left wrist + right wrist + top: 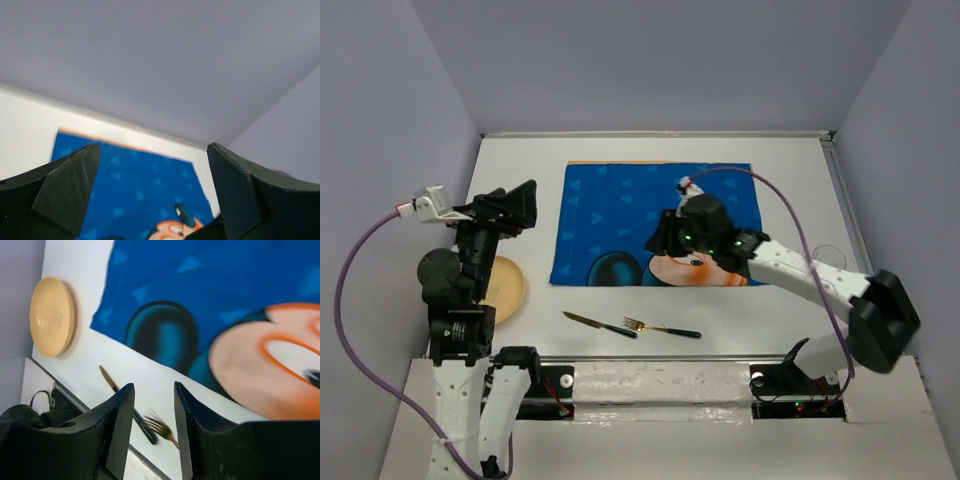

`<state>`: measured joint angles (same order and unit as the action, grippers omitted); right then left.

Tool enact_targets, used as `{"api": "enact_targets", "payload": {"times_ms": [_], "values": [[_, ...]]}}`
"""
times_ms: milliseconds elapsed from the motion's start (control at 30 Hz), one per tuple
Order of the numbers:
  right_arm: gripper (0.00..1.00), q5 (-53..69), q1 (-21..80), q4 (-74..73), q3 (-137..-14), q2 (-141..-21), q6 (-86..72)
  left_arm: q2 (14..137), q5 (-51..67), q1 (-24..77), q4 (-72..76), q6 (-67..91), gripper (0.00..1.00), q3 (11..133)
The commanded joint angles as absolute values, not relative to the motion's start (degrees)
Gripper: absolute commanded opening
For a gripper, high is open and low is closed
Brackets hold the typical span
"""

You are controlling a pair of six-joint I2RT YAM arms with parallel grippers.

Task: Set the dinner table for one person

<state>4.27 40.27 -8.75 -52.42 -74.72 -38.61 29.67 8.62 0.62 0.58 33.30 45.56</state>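
Observation:
The dinner table (515,170) is a white tabletop with a blue cartoon-mouse mat (620,215) spread at its middle. A pale yellow plate (507,288) lies left of the mat, partly hidden by my left arm. A knife (598,324) and a gold fork (662,328) with dark handles lie side by side near the front edge. My left gripper (523,208) hangs high over the table's left side, wide open and empty. My right gripper (667,236) hovers over the mat's lower middle, jaws partly open with nothing between them (153,390). Below them the fork (162,427) shows.
Grey walls enclose the table at the back and on both sides. A faint clear round thing (830,256) sits right of the mat. A metal rail (660,358) runs along the near edge in front of the arm bases. In the right wrist view the plate (52,316) sits at upper left.

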Motion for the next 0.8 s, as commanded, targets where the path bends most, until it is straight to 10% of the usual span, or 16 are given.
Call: {"api": "enact_targets", "payload": {"times_ms": [0,267,767], "values": [[0.43,1.49,49.29,-0.62,-67.38,-88.82,-38.41,31.29,14.40,0.44,4.48,27.87,0.99,55.09],[0.39,6.67,59.23,-2.54,-93.66,-117.13,-35.86,29.27,16.10,4.30,4.31,22.24,0.99,53.09],[0.67,15.29,64.16,-12.22,-130.67,-146.85,-42.18,29.36,6.59,13.18,8.61,29.27,0.99,58.62]]}}
